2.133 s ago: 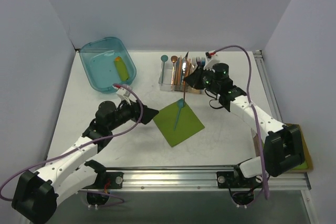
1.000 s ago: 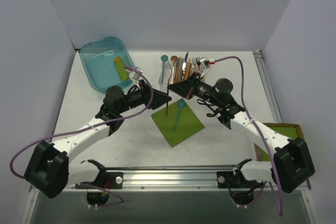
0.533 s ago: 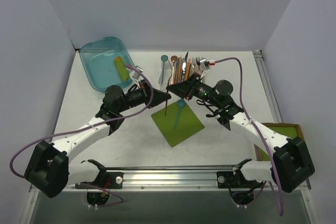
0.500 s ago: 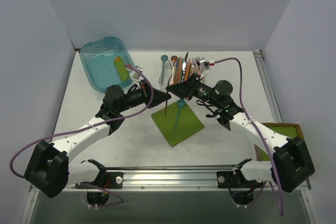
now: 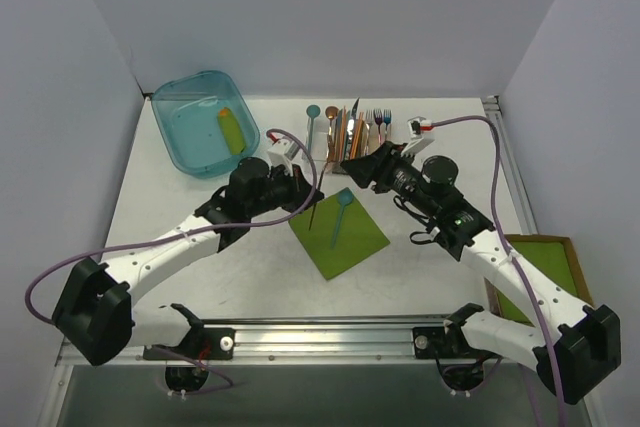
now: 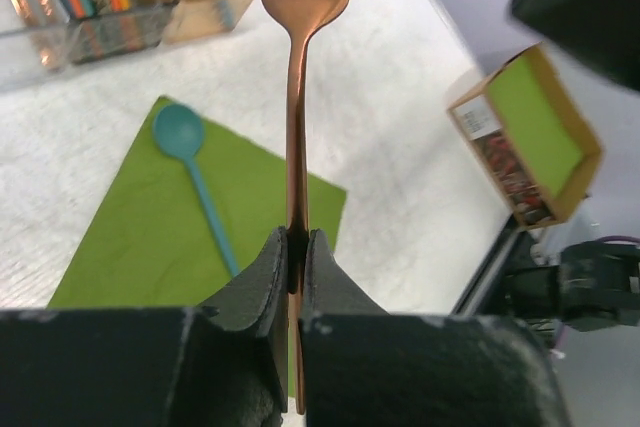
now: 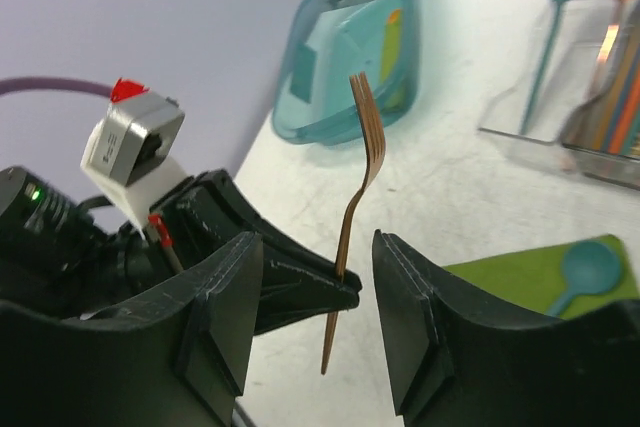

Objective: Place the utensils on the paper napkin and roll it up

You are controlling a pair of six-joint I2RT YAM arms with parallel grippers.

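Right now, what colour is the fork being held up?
The fork is shiny copper, clearest in the left wrist view.

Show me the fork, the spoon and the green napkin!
fork (image 6: 293,117): left wrist view, middle of its handle.
spoon (image 6: 207,202): left wrist view, on its thin handle.
green napkin (image 5: 358,237): top external view, bare part right of the spoon.

Our left gripper (image 6: 297,239) pinches the copper fork (image 6: 295,127) over the green napkin (image 6: 120,237), where the teal spoon (image 6: 178,133) lies.
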